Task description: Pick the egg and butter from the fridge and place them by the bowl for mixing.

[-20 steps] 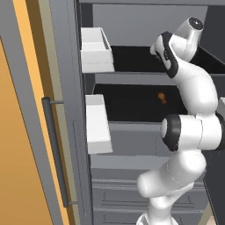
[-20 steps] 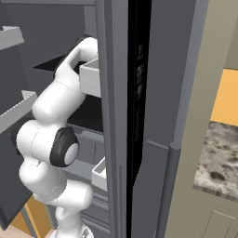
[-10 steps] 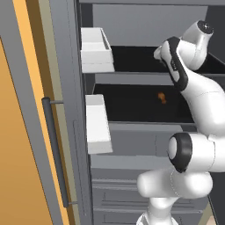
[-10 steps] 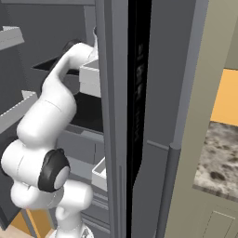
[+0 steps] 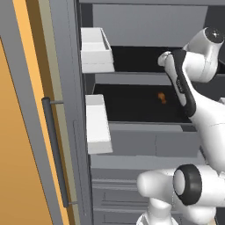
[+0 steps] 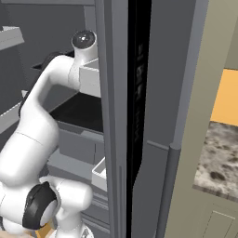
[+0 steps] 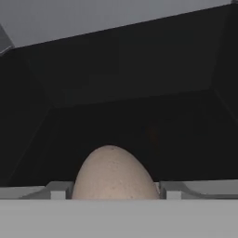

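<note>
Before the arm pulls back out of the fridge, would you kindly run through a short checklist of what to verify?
1. Pale pinkish-brown speckled egg sits between the gripper tips: ok.
2. Firm grip on the egg: cannot tell.
3. Grey fridge door stands open for withdrawal: ok.
4. Small orange lumpy item on the black lower shelf lies apart from the arm: ok.
5. White door bins off the arm's path: ok.
6. Butter located: cannot tell.

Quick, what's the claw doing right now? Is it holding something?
Claw: closed on the egg, inside the fridge.
</note>
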